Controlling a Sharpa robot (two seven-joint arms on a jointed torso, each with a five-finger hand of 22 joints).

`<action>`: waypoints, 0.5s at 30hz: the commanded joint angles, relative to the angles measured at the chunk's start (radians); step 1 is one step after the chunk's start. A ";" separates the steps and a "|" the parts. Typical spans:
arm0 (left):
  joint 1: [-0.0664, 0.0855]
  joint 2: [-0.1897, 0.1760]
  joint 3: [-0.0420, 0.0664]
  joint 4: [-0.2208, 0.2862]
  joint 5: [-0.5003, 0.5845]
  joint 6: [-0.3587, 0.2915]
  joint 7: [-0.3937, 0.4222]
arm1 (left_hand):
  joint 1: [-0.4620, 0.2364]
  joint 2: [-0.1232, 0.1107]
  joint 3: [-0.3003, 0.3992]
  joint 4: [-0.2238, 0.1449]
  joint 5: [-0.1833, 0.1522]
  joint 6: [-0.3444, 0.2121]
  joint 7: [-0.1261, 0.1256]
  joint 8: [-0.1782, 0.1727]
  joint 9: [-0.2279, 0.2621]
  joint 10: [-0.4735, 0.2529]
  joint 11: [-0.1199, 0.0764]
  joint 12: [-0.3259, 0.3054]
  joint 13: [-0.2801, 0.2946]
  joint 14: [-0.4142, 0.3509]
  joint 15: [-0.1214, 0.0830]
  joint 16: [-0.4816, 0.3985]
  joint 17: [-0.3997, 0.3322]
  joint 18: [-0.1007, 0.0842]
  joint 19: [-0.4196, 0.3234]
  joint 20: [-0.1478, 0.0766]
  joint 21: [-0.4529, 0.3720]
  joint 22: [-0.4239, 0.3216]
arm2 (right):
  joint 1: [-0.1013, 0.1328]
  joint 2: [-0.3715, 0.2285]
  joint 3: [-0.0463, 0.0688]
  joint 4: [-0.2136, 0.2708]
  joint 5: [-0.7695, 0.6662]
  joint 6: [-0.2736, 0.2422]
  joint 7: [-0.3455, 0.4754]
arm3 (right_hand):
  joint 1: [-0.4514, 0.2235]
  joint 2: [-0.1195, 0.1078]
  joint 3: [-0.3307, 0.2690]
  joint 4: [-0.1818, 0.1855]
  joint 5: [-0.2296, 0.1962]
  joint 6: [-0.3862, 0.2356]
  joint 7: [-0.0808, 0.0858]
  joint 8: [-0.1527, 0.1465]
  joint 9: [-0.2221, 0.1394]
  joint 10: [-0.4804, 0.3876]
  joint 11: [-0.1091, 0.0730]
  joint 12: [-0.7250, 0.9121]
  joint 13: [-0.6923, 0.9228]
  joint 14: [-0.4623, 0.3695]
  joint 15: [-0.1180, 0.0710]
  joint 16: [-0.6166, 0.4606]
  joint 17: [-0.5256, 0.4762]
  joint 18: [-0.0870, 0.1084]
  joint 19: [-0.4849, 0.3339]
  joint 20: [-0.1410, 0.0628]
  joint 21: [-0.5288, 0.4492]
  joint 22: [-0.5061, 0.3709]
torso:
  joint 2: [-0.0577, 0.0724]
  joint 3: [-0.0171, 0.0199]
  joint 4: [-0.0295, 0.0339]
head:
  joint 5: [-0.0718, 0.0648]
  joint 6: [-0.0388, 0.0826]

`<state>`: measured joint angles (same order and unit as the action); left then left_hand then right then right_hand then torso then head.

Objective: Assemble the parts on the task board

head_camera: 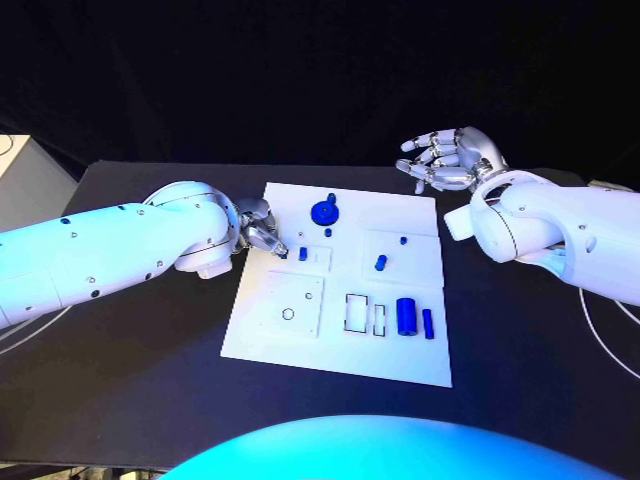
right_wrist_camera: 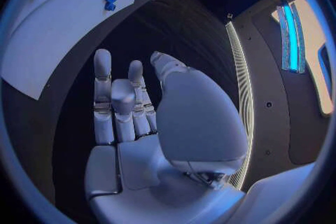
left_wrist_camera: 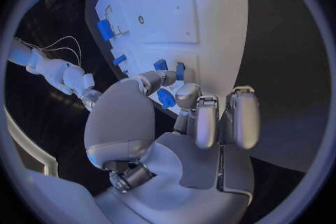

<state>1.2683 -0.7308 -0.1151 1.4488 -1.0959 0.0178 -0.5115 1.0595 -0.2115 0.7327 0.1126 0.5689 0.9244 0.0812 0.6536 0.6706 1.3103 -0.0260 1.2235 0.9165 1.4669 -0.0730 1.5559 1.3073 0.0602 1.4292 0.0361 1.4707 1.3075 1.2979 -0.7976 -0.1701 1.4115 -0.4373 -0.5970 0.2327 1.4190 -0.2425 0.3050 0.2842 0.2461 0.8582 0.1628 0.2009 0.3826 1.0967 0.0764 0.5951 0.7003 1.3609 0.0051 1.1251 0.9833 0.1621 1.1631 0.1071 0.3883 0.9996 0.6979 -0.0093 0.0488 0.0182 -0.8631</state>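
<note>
Assembly is at an early stage: several blue parts (head_camera: 405,317) lie loose on the board (head_camera: 277,340) at table centre, the left hand (head_camera: 260,232) pinches one part at the board's 10 o'clock edge, and the right hand (head_camera: 447,160) hangs open at 1 o'clock.

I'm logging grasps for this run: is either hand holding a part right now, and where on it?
The left hand pinches a small blue part between thumb and fingertip, by its sides. The right hand holds nothing.
</note>
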 commanded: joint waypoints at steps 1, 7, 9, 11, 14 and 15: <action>-0.002 0.003 -0.002 0.003 -0.003 0.033 0.006 | -0.001 0.008 0.178 -0.186 0.000 0.038 -0.031 0.004 -0.002 0.007 0.000 -0.002 -0.002 0.098 -0.007 0.005 0.242 -0.009 0.005 -0.003 0.004 0.050 | 0.000 0.000 0.000 0.001 -0.008 0.015 0.006 | -0.009 0.005 -0.007 0.000 0.003 -0.009 -0.001 0.002 0.002 0.005 -0.001 -0.005 -0.003 -0.003 -0.002 -0.008 0.000 0.020 0.008 0.002 -0.007 -0.002 | 0.000 -0.0006 0.0001 | -0.001 -0.001; -0.002 0.003 -0.002 0.003 -0.003 0.035 0.006 | -0.001 0.008 0.178 -0.187 -0.002 0.039 -0.031 0.004 -0.002 0.007 -0.001 -0.002 -0.001 0.098 -0.007 0.005 0.242 -0.008 0.004 -0.003 0.003 0.048 | 0.000 0.000 0.000 0.000 -0.007 0.015 0.006 | -0.009 0.005 -0.007 0.000 0.003 -0.009 -0.001 0.002 0.002 0.005 -0.001 -0.005 -0.003 -0.003 -0.002 -0.008 0.000 0.020 0.008 0.002 -0.007 -0.002 | 0.000 -0.0005 -0.0001 | 0.000 -0.001; -0.002 0.003 -0.002 0.002 -0.003 0.034 0.006 | 0.000 0.008 0.178 -0.187 -0.003 0.039 -0.032 0.004 -0.003 0.008 -0.001 -0.002 0.000 0.098 -0.007 0.005 0.243 -0.009 0.005 -0.003 0.004 0.050 | 0.000 0.000 0.000 0.000 -0.007 0.014 0.006 | -0.009 0.005 -0.007 0.000 0.003 -0.009 -0.001 0.002 0.002 0.005 -0.001 -0.005 -0.003 -0.003 -0.002 -0.008 0.000 0.020 0.008 0.002 -0.007 -0.002 | 0.000 -0.0006 -0.0003 | 0.000 -0.001; -0.002 0.004 -0.002 0.002 -0.003 0.034 0.006 | 0.000 0.008 0.178 -0.187 -0.003 0.039 -0.032 0.004 -0.003 0.008 -0.001 -0.002 0.000 0.098 -0.007 0.005 0.243 -0.009 0.005 -0.003 0.004 0.050 | 0.000 0.001 0.000 0.000 -0.007 0.014 0.006 | -0.009 0.005 -0.007 0.000 0.003 -0.009 -0.001 0.002 0.002 0.005 -0.001 -0.005 -0.003 -0.003 -0.002 -0.008 0.000 0.020 0.008 0.002 -0.007 -0.002 | 0.000 -0.0005 -0.0003 | 0.001 -0.002; -0.002 0.005 -0.002 0.000 -0.003 0.034 0.006 | 0.000 0.008 0.178 -0.188 -0.004 0.039 -0.032 0.004 -0.003 0.008 -0.001 -0.001 0.001 0.098 -0.007 0.005 0.243 -0.009 0.006 -0.003 0.005 0.052 | 0.000 0.001 0.000 0.000 -0.007 0.014 0.006 | -0.009 0.005 -0.007 0.000 0.003 -0.009 -0.001 0.002 0.002 0.005 -0.001 -0.005 -0.003 -0.003 -0.002 -0.008 0.000 0.020 0.008 0.002 -0.007 -0.002 | 0.000 -0.0005 -0.0001 | 0.000 -0.002; -0.002 0.006 -0.002 0.000 -0.003 0.034 0.006 | 0.000 0.008 0.178 -0.188 -0.004 0.039 -0.032 0.004 -0.003 0.008 -0.001 -0.001 0.001 0.098 -0.007 0.005 0.243 -0.009 0.006 -0.003 0.005 0.052 | 0.000 0.001 0.000 0.000 -0.007 0.014 0.006 | -0.009 0.005 -0.007 0.000 0.003 -0.009 -0.001 0.002 0.002 0.005 -0.001 -0.005 -0.003 -0.003 -0.002 -0.008 0.000 0.020 0.008 0.002 -0.007 -0.002 | 0.000 -0.0007 0.0000 | 0.000 -0.002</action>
<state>1.2690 -0.7294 -0.1148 1.4464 -1.0993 0.0254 -0.5117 1.0591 -0.2119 0.7300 0.1099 0.5687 0.9244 0.0812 0.6540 0.6657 1.3102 -0.0258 1.2234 0.9169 1.4668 -0.0730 1.5559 1.3073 0.0602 1.4292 0.0361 1.4707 1.3074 1.2978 -0.7970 -0.1701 1.4106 -0.4372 -0.5969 0.2322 1.4146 -0.2381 0.3050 0.2842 0.2461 0.8582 0.1628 0.2009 0.3825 1.0967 0.0765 0.5952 0.6983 1.3609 0.0051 1.1193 0.9833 0.1621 1.1628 0.1074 0.3845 0.9996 0.6976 -0.0096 0.0487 0.0187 -0.8650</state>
